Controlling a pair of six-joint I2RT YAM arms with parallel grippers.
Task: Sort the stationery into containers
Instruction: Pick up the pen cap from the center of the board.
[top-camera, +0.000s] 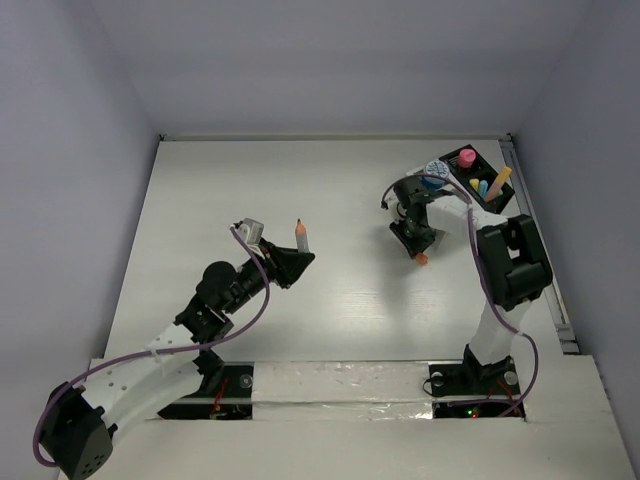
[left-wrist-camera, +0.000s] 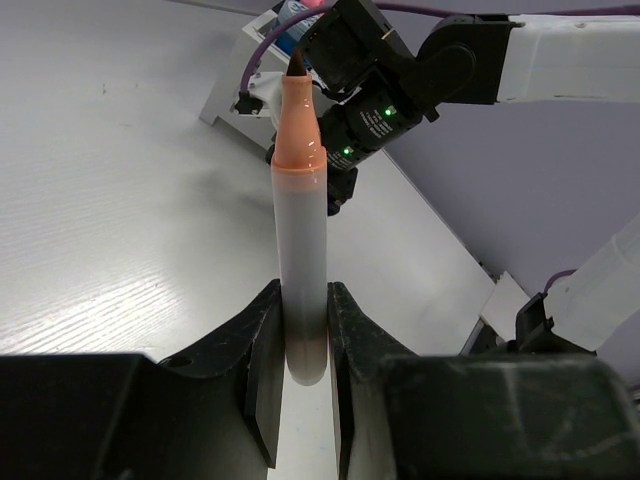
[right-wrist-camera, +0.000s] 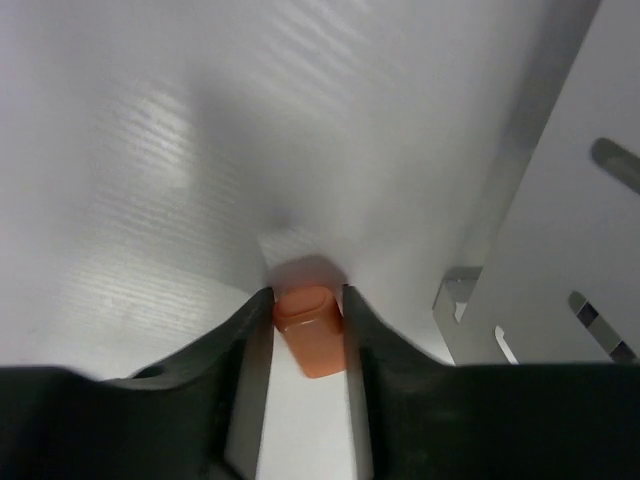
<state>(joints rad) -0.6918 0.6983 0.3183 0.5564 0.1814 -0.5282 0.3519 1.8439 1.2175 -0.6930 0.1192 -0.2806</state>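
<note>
My left gripper (top-camera: 291, 262) is shut on a marker (top-camera: 300, 236) with a pale grey body, an orange neck and a dark tip. It holds the marker clear of the table near the middle. In the left wrist view the marker (left-wrist-camera: 301, 250) stands between both fingers (left-wrist-camera: 262, 345), tip pointing away. My right gripper (top-camera: 417, 250) is shut on a small orange cap (top-camera: 421, 259), low over the table in front of the organizer (top-camera: 497, 200). The cap (right-wrist-camera: 308, 318) sits between the pads in the right wrist view. The organizer's black half holds a pink jar (top-camera: 466, 157) and yellow, blue and orange pieces.
A blue jar (top-camera: 432, 183) with a patterned white top sits in the organizer's white half, just behind my right wrist. A white slotted panel (right-wrist-camera: 575, 250) stands close to the right of the right gripper. The right arm (left-wrist-camera: 375, 105) fills the far side of the left wrist view.
</note>
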